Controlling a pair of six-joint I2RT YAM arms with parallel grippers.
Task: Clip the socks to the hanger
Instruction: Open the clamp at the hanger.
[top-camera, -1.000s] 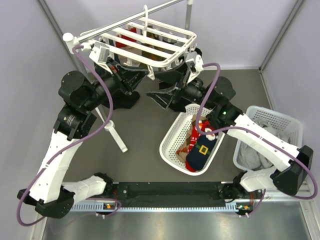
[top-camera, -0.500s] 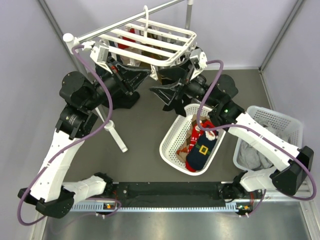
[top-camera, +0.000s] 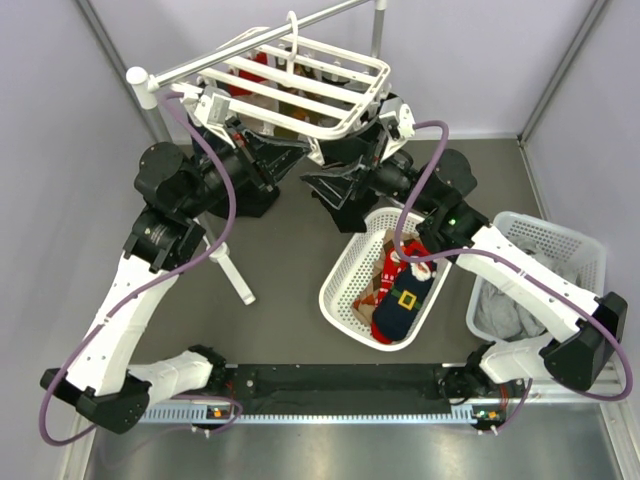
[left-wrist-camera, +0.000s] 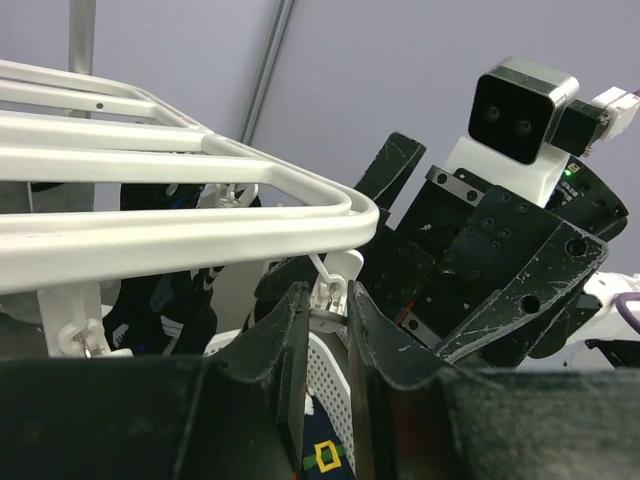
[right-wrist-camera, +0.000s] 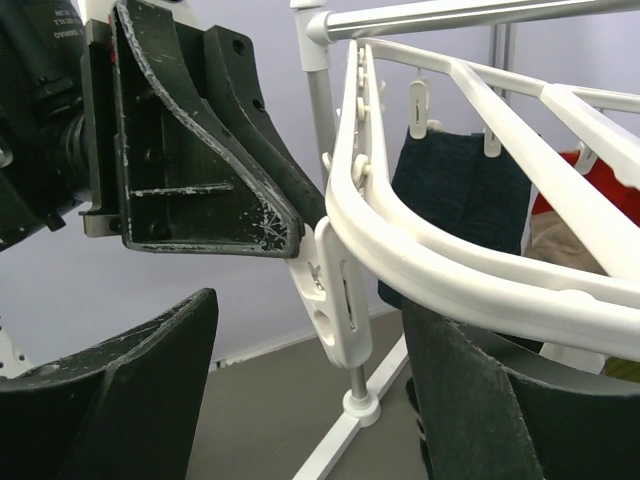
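My left hand (left-wrist-camera: 327, 300) is nearly shut, pinching a corner clip (left-wrist-camera: 331, 290) of the hanger (left-wrist-camera: 200, 210). My right hand (right-wrist-camera: 308, 310), just opposite, gapes empty. Spare socks (top-camera: 405, 290) lie in the basket (top-camera: 345, 265) below it. Risks: the clip slips free, the hanger swings, my hands collide.

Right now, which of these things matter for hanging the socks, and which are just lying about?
Job in hand: hanger; clip being pinched; socks in the white basket; navy sock already hanging.
Lying about: second basket; grey cloth inside it.
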